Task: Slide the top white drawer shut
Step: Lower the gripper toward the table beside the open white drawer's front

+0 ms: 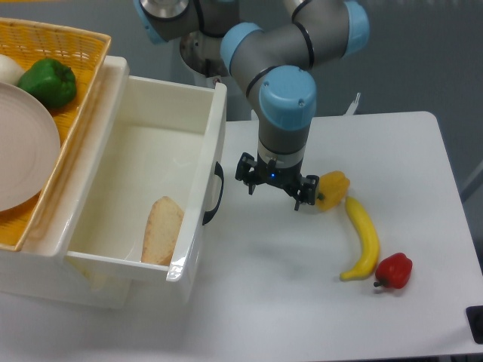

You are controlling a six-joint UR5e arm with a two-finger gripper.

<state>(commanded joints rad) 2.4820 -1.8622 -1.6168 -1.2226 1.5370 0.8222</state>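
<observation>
The top white drawer (151,162) is a deep glossy white box, pulled far out to the right from the cabinet. Its black arched handle (214,194) sits on the front wall, facing right. A piece of bread (162,230) lies inside it near the front. My gripper (275,194) hangs over the table just right of the handle, apart from it. Its two dark fingers are spread and hold nothing. The lower drawer is hidden under the top one.
A yellow wicker basket (75,45) on the cabinet top holds a plate (23,151) and a green pepper (49,81). A yellow pepper (333,188), a banana (362,240) and a red pepper (395,271) lie on the white table (264,302) right of my gripper.
</observation>
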